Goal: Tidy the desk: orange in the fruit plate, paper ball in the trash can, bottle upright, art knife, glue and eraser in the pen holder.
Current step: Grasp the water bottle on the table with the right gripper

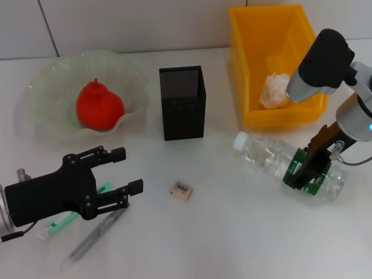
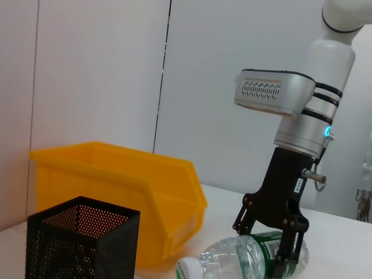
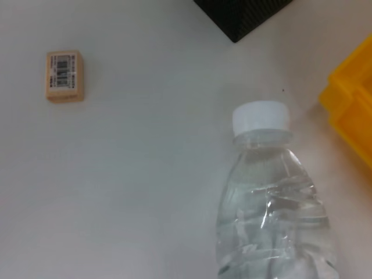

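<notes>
1. On the right side of the tabletop (image 1: 221, 232), the bottle (image 1: 273, 158) lies on its side, white cap pointing left, just near of the trash can (image 1: 273, 64).
2. The right hand (image 1: 303, 173) is down over the bottle's green-labelled middle, a finger on each side of it; the left wrist view shows it straddling the label, seemingly closed on the bottle.
3. My judgement: the bottle looks nearly empty, so it should be light, and its thin clear wall is dented and will give under pressure. The smooth plastic may slip; the labelled waist is the sensible place to hold, and it must be tipped cap-up without crushing.
4. The bottle is small, clear and crinkled, with a white screw cap.
5. The left hand (image 1: 119, 174) hovers near and left, its fingers wide apart and holding nothing, above a green-and-white stick (image 1: 58, 225) and a grey pen-like tool (image 1: 96, 234).
6. The eraser (image 1: 181, 190), beige with a barcode label, lies between the two hands, near of the pen holder (image 1: 182, 102).
7. The orange (image 1: 99, 106) sits in the fruit plate (image 1: 46, 87) at far left; the paper ball (image 1: 274, 90) is in the trash can.
</notes>
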